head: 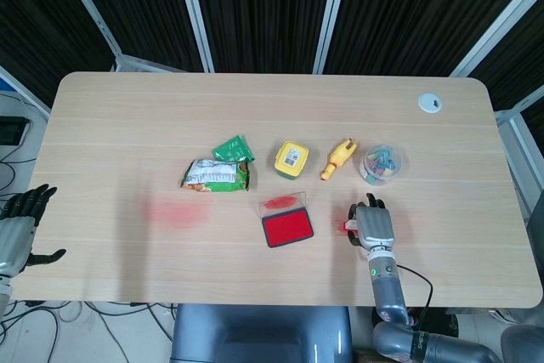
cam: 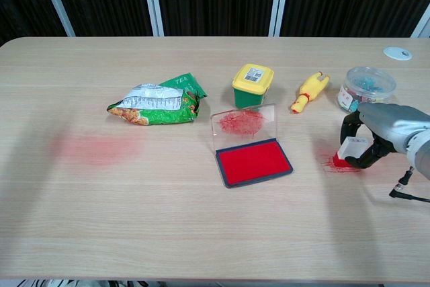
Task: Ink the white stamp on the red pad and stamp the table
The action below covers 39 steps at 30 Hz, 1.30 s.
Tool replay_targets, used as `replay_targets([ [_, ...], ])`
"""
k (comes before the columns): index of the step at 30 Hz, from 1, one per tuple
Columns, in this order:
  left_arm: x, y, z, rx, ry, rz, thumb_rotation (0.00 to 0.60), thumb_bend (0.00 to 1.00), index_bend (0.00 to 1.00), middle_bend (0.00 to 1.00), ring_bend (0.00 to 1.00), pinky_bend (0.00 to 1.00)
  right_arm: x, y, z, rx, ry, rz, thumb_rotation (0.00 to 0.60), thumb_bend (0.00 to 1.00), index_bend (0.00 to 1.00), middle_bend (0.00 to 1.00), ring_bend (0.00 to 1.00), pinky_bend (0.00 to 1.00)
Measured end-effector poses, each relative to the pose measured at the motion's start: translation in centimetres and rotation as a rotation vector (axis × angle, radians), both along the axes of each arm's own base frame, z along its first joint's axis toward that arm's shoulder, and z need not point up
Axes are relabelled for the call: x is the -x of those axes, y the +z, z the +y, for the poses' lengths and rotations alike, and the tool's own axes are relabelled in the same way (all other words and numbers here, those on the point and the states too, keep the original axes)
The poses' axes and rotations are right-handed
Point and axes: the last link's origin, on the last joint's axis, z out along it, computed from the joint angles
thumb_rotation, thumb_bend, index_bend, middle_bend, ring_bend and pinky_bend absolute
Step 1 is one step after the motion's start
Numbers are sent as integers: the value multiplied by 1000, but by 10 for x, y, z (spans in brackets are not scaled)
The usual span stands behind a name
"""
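Right robot hand [cam: 377, 132]: fingers curled around the white stamp [cam: 352, 147], pressing it on the counter [cam: 201, 233], lower right.
Left robot hand [head: 21, 227]: open, empty.
Risk: tilting while lifting could smear the print.

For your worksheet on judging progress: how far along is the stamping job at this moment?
Inking looks done: the red pad lies open, and the white stamp shows a red base. In hand: the right hand grips the stamp, its base down on the table over a red smear. Left: lifting off to reveal the print and setting the stamp down. The left hand hangs idle beside the table.
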Motion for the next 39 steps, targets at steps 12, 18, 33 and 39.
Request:
replay_targets([
  [12, 0, 0, 0, -3, -1, -1, 600, 0, 0, 0, 0, 0, -2, -4, 1, -7, 5, -5, 600, 399, 477, 383, 108, 166],
  [18, -1, 0, 0, -3, -2, -1, 600, 0, 0, 0, 0, 0, -2, -2, 0, -4, 1, -6, 600, 399, 477, 383, 109, 166],
  [33, -1, 0, -1, -3, 0, -3, 600, 0, 0, 0, 0, 0, -2, -1, -1, -2, -4, -2, 600, 410, 483, 383, 108, 167],
  [39, -1, 0, -1, -3, -2, 2, 600, 0, 0, 0, 0, 0, 0, -1, -2, -1, -6, 6, 600, 435, 491, 389, 114, 167],
])
